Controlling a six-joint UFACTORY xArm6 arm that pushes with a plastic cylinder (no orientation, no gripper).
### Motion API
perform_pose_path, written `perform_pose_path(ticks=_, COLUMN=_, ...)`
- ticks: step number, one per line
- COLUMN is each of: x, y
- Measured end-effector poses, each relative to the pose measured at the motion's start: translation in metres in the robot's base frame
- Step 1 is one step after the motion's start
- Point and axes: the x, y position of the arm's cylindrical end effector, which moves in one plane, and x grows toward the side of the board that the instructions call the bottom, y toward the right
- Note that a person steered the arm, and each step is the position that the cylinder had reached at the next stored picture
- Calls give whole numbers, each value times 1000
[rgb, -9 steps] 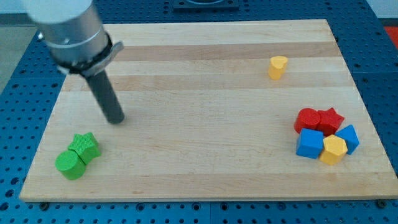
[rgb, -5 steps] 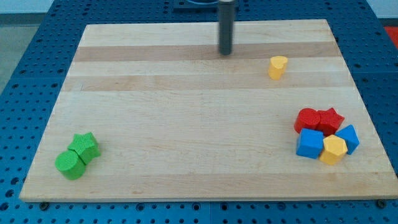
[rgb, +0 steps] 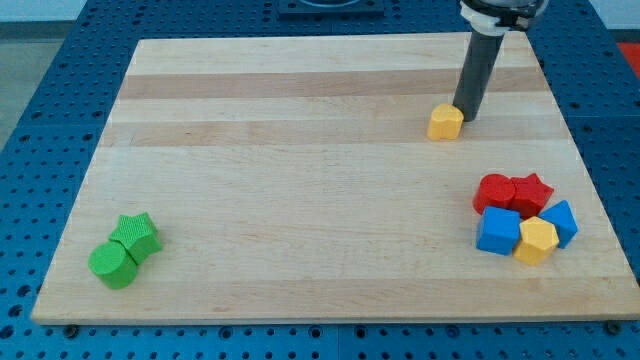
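My tip (rgb: 467, 115) stands at the view's upper right, touching the upper right side of a small yellow block (rgb: 446, 122), whose shape I cannot make out for sure. Down at the view's right lies a tight cluster: a red cylinder (rgb: 493, 192), a red star (rgb: 532, 192), a blue cube (rgb: 498, 231), a yellow hexagon block (rgb: 537, 240) and a second blue block (rgb: 563, 221). Far off at the lower left a green star (rgb: 136, 235) rests against a green cylinder (rgb: 111, 264).
The wooden board (rgb: 300, 160) lies on a blue perforated table (rgb: 40, 120). The arm's body enters from the view's top right edge.
My tip swept from the left side across the top middle to the upper right. The yellow block has shifted slightly down and to the left with the tip now against it.
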Motion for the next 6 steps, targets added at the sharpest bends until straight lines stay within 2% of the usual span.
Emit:
perform_pose_path(ticks=3, x=14, y=-50)
perform_pose_path(ticks=5, x=73, y=-50)
perform_pose_path(ticks=6, x=50, y=-56)
